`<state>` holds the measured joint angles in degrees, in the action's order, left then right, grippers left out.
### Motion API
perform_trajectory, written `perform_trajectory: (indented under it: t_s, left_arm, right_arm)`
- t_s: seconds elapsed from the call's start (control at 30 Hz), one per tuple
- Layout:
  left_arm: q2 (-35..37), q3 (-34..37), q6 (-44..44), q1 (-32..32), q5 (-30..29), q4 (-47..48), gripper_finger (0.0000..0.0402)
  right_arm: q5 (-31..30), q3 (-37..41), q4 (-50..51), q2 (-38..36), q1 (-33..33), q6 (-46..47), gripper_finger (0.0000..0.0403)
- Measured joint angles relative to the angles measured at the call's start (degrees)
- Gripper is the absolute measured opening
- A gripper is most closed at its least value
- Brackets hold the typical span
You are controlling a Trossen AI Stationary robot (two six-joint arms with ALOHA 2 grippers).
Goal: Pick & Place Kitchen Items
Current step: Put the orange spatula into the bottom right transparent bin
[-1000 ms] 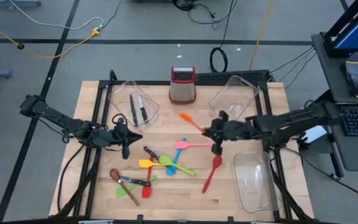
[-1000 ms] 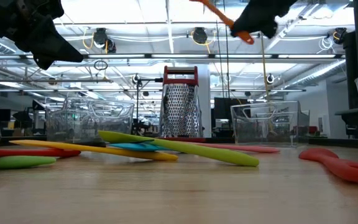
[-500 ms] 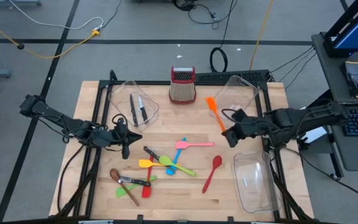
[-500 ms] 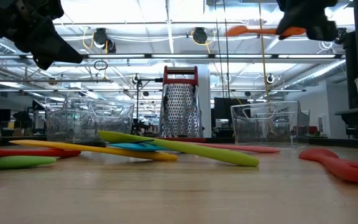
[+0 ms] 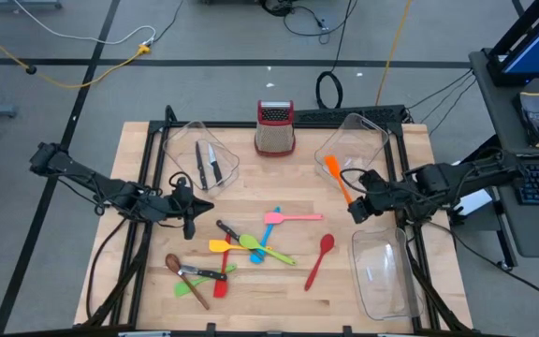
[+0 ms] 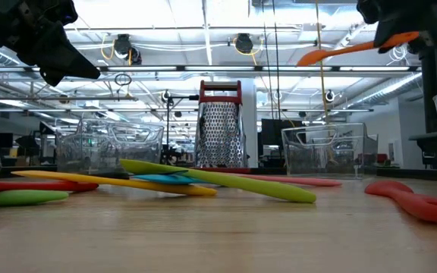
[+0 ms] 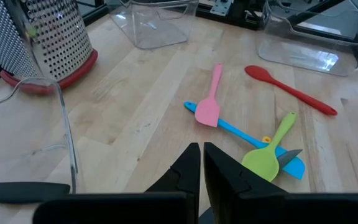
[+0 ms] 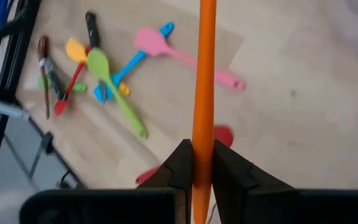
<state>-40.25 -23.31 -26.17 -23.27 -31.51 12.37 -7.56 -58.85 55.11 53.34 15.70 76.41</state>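
Observation:
My right gripper [image 5: 356, 208] hangs above the table's right part, shut on an orange spatula [image 5: 337, 178] whose blade points toward the far right clear bin [image 5: 356, 140]. In the low view the orange spatula [image 6: 347, 49] is high in the air. My left gripper [image 5: 190, 223] hovers shut over the table's left part, touching nothing. On the wood lie a pink spatula [image 5: 288, 217], blue spatula [image 5: 268, 239], green spoon [image 5: 265, 249], yellow spatula [image 5: 219, 246], red spoon [image 5: 319, 257], brown spoon [image 5: 172, 264] and more. Two knives [image 5: 206, 164] lie in the far left bin. My right gripper pinches the orange spatula's handle [image 8: 202, 134] between its two fingers [image 8: 180, 165], near the handle's free end. The spatula runs forward past the fingertips, along the fingers. It is lifted clear of the table, nearly level, with the blade end [image 6: 308, 58] slightly lower.
A metal box grater [image 5: 275, 128] with a red top stands at the far edge, between the two far bins. A third clear bin [image 5: 386, 273] lies at the near right corner. Bare wood shows between the utensil pile and the right bins.
My right gripper has carried the orange spatula toward the table's right edge, staying high. It has turned, so the blade has swung from pointing far-left to pointing at the far right bin. The left arm has kept still.

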Motion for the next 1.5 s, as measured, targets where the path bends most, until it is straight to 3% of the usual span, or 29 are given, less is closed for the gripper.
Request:
perform_trajectory:
  t_s: [0.47, 0.67, 0.9, 1.03, 1.3, 1.5]
  left_arm:
    - [0.0, 0.0, 0.0, -0.01, 0.02, 0.12, 0.0024]
    - [0.02, 0.0, -0.04, -0.02, 0.02, 0.12, 0.0024]
    - [0.02, 0.0, -0.28, 0.0, 0.02, 0.12, 0.0024]
    - [0.02, 0.0, -0.28, -0.01, 0.02, 0.11, 0.0024]
    - [0.02, 0.0, -1.35, 0.0, 0.07, 0.08, 0.0024]
    - [0.02, 0.0, -1.33, -0.02, 0.07, 0.02, 0.0024]
  right_arm:
    - [-0.07, 5.49, -3.36, 2.28, 20.97, 22.96, 0.0028]
    - [-3.8, 5.49, -8.93, 4.13, 30.92, 31.59, 0.0028]
    - [-4.93, 5.49, -9.03, 8.34, 42.59, 45.32, 0.0032]
    - [-8.83, 5.49, -9.2, 10.06, 49.6, 52.0, 0.0028]
    - [-10.2, 5.49, -15.15, 13.6, 56.03, 53.16, 0.0031]
    - [-7.34, 5.49, -14.66, 15.84, 58.18, 53.25, 0.0028]
